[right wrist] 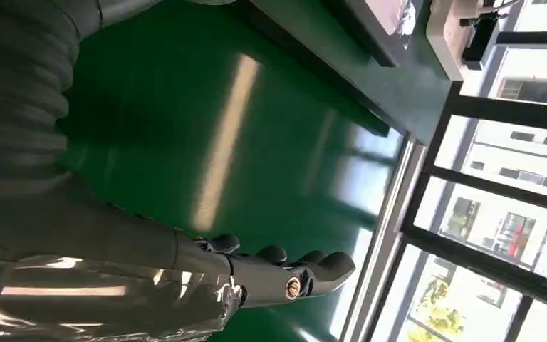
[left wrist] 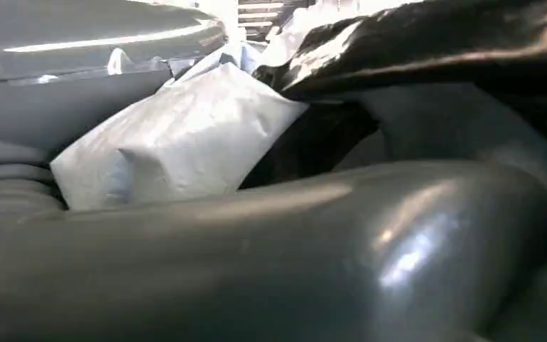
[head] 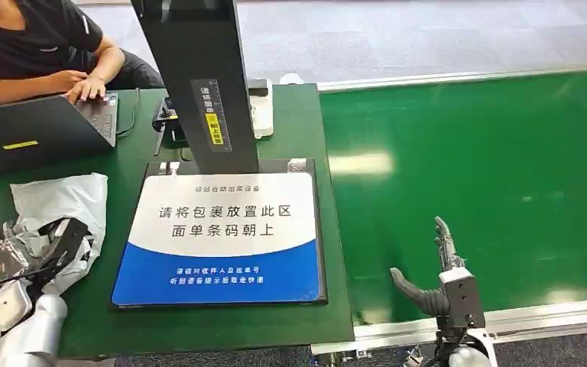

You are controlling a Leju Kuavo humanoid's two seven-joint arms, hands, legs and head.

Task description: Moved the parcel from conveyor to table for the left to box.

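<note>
Left hand (head: 27,256) open at white parcel (head: 61,200) on table (head: 298,130); right hand (head: 436,275) released over conveyor (head: 489,168)

Head view high, facing down over conveyor (head: 474,176); wrist views close.

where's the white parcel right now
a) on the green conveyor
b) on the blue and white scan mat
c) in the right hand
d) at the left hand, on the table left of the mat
d: the parcel lies under the left hand on the table beside the mat; the right hand is open over the bare conveyor.
</note>
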